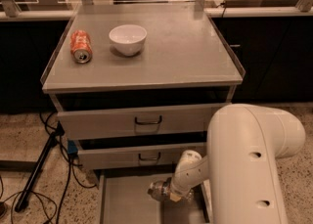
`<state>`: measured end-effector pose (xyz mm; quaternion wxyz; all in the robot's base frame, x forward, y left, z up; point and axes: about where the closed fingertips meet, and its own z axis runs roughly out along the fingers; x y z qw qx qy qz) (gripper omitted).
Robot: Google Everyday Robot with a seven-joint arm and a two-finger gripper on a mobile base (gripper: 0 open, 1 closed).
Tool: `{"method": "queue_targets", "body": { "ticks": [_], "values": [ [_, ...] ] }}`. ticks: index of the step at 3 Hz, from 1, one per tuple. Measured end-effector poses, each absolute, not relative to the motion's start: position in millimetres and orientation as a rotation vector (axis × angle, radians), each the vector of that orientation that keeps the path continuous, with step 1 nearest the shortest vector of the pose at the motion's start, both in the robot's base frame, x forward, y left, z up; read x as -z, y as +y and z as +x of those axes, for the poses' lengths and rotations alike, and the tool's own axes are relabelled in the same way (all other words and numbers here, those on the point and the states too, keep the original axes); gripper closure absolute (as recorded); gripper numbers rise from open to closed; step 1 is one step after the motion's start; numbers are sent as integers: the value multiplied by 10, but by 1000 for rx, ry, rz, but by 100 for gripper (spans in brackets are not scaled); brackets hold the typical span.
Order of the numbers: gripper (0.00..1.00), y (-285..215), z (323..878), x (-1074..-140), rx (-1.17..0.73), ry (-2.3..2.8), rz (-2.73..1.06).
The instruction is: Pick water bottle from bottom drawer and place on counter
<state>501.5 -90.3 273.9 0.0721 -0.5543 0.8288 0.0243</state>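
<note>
Items counted, all positions taken from the white bowl (127, 39).

On the surface (186, 56): one white bowl, upright, and one orange soda can (80, 46) lying on its side just left of the bowl, not touching it. I count two objects there in total. To the right of the bowl the surface shows bare grey.

Below the bowl, on the cabinet face: two grey drawer fronts, an upper (102, 120) and a lower (107, 158). Each carries one black handle, so two handles.

Lowest of all, well below the bowl and towards the camera: one bottom drawer (127, 203), pulled out, with its flat grey floor exposed.

In that drawer, below and slightly right of the bowl, I see one water bottle (156, 190), clear and held just above the drawer floor. It is not on the surface.

One white arm (249, 164) comes in from the lower right, well right of the bowl, and bends down into the bottom drawer. It ends in one tool (168, 192), which sits right at the water bottle, on the bottle's right side. The tool is closed and has hold of the bottle.

On the speckled floor, below and left of the bowl, are dark cables (73, 169) and one black stand leg (36, 174).
</note>
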Motion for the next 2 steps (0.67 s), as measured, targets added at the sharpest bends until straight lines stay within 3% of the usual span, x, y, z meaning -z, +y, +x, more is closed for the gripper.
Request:
{"method": "queue_targets", "body": {
  "ticks": [1,2],
  "values": [
    [100,-1202,4950,-3087,-1,2496,-1618],
    [100,-1202,4952,-3089,-1,2496,-1618]
  ]
}}
